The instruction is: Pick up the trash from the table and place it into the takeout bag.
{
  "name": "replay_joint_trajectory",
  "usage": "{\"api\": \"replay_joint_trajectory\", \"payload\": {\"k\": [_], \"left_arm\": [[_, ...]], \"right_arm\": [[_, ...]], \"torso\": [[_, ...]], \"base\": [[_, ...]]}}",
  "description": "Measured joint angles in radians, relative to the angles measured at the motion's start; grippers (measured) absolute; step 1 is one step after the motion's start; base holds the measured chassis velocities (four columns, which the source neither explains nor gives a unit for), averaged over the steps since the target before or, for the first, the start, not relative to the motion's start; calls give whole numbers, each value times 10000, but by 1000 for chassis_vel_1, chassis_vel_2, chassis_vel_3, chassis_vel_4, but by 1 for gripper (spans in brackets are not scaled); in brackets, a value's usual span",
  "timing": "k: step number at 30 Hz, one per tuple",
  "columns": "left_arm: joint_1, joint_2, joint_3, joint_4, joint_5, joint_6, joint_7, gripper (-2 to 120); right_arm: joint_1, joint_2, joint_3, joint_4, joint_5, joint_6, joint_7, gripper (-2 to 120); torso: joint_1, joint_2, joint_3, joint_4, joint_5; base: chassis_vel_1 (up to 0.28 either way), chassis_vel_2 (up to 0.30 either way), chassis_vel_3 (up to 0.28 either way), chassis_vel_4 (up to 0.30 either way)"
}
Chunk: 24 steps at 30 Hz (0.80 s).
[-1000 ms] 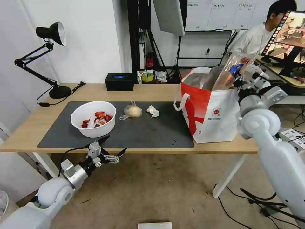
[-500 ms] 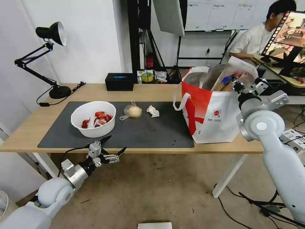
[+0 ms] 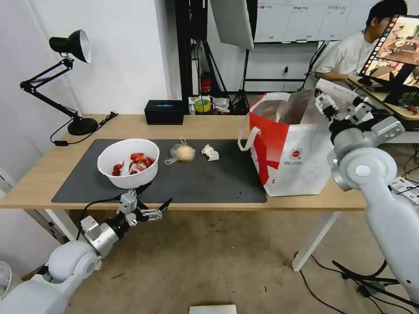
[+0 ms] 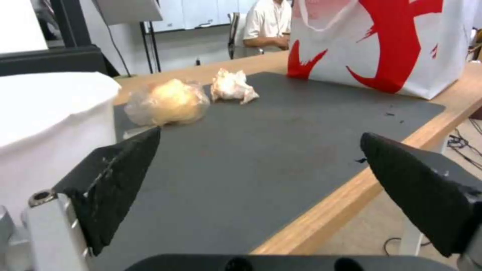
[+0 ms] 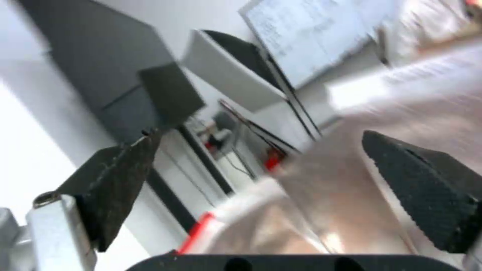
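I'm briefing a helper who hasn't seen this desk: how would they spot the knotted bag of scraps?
Find the large dark grey mat on the light wood-topped table. Near its far edge, between the white round bowl of red shells and the crumpled white tissue, lies the small knotted clear plastic bag. Unlike its neighbours, it is see-through, with a pale yellowish lump inside.

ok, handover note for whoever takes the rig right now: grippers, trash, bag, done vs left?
Right gripper: open, empty, above the takeout bag at its open top, on the table's right end.
Left gripper: open, empty, low at the table's front edge, just before the white bowl.
On the mat: white bowl with red shells, knotted clear bag, crumpled tissue.
Done: nothing of these three is bagged yet.
Left: bowl, knotted bag and tissue all go into the takeout bag.
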Motion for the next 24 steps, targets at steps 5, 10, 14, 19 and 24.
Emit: {"api": "replay_joint_trajectory", "payload": {"k": [5,10,14,19,24], "left_arm": [[88,81,-225,8,1,-134,18,100],[360,83,-691,65,46,-371,48,100],[810,-9,-1252,221,220,-737,135,100],[1488,-179,-1907,533,437,-1143,491,100],[2060,-507,-2405,854,503,-1467,530,100]], "right_arm": [[-523,-521,-144,668,-1470,5,-1347,100],[-1847,-1230,91,1646,-3076,479,-3342,100],[-3172,-1506,545,2051,-3954,1317,-4592,100],[-4889,-1132,567,2112,-5292,2149,-4983,100],[-6375,-394,363,1770,-6666,2860,-4827,100]], "torso": [[0,1,0,0,0],[-1,1,-2,-1,-1],[-2,1,-3,-3,0],[-2,1,-2,0,1],[-3,1,-2,0,-1]], "base": [[0,0,0,0],[0,0,0,0],[0,0,0,0],[0,0,0,0],[0,0,0,0]]}}
